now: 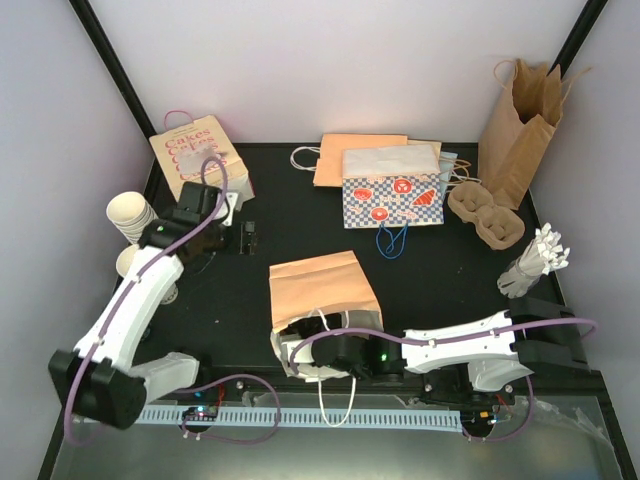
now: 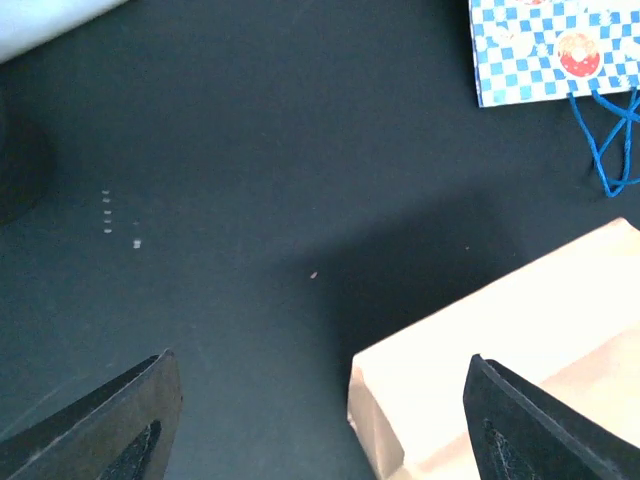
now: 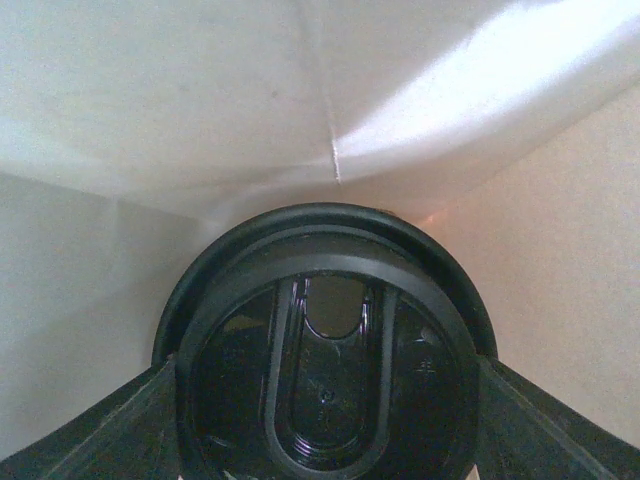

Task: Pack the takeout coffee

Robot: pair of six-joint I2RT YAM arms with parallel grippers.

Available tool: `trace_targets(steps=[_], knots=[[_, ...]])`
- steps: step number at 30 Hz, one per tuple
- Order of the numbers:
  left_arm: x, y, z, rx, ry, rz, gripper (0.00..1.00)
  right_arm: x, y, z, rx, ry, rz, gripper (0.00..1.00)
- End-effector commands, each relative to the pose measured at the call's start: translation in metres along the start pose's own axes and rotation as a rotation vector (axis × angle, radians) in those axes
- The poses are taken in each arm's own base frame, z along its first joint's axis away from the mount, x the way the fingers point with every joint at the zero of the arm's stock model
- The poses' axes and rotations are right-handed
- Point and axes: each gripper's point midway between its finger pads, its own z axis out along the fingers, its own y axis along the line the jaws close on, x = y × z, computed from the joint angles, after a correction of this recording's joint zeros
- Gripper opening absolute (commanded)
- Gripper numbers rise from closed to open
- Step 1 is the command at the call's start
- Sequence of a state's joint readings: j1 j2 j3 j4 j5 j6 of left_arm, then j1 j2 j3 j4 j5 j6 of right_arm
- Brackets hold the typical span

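Brown paper bag (image 1: 320, 290) on its side at table centre, mouth toward 6 o'clock. Takeout coffee (image 3: 325, 380) inside it, lid pinched between jaws of right gripper (image 3: 325, 400). Left gripper (image 2: 320, 420) at bag's 10 o'clock, jaws spread, empty. Insertion judged nearly complete; outstanding: release, withdrawal.

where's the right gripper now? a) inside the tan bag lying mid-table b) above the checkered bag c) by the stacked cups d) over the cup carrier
a: from above, the right gripper sits in the open mouth of the tan bag, and its wrist camera sees the takeout coffee ringed by bag walls.
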State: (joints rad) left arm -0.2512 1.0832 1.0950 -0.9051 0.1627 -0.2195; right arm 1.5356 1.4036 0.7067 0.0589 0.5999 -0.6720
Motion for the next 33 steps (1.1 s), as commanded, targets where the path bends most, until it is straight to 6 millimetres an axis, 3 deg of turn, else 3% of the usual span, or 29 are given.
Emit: trace_targets(steps=[1, 6, 17, 26, 33], knots=[[-0.021, -0.019, 0.028, 0.129, 0.026, -0.044, 0.79, 0.003, -0.008, 0.000, 0.014, 0.030, 0.002, 0.61], [-0.029, -0.032, 0.076, 0.235, 0.086, -0.122, 0.73, 0.005, -0.016, -0.002, 0.029, 0.029, 0.015, 0.61], [-0.043, -0.035, 0.140, 0.294, 0.111, -0.152, 0.73, 0.005, -0.031, -0.004, 0.053, 0.026, 0.031, 0.61], [-0.030, -0.052, 0.178, 0.384, 0.205, -0.142, 0.70, 0.007, -0.030, -0.003, 0.045, 0.036, 0.030, 0.61], [-0.012, -0.053, 0.189, 0.411, 0.263, -0.150, 0.64, 0.006, -0.033, 0.002, 0.054, 0.043, 0.019, 0.61]])
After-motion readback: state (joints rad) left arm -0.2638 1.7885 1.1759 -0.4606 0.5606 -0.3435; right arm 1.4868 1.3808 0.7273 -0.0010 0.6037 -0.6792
